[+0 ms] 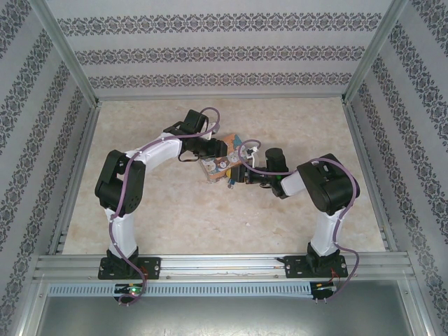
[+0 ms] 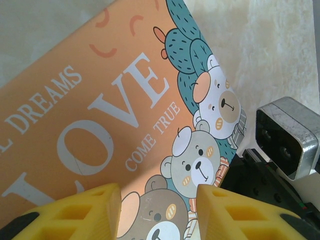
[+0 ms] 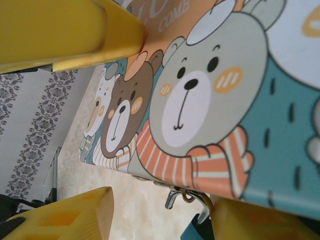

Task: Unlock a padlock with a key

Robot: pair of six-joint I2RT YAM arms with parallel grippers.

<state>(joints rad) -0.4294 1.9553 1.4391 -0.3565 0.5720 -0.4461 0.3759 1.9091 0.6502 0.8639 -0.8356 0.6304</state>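
We meet at the tin, both hands parted

Our left gripper (image 2: pixel 155 200) has its fingers apart above the LOVE tin (image 2: pixel 100 125). Our right gripper (image 3: pixel 161 200) is parted too. The padlock (image 3: pixel 172 198) hangs at the tin's edge between its fingers — we cannot tell whether they touch it.

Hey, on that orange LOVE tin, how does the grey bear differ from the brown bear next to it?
The grey cartoon bear is pale grey; the brown cartoon bear is dark brown. The grey bear wears an orange-and-white striped scarf and borders the teal patch; the brown bear sits between it and a white bear. Both are printed on the orange rectangular LOVE tin, with orange cheeks and white muzzles.
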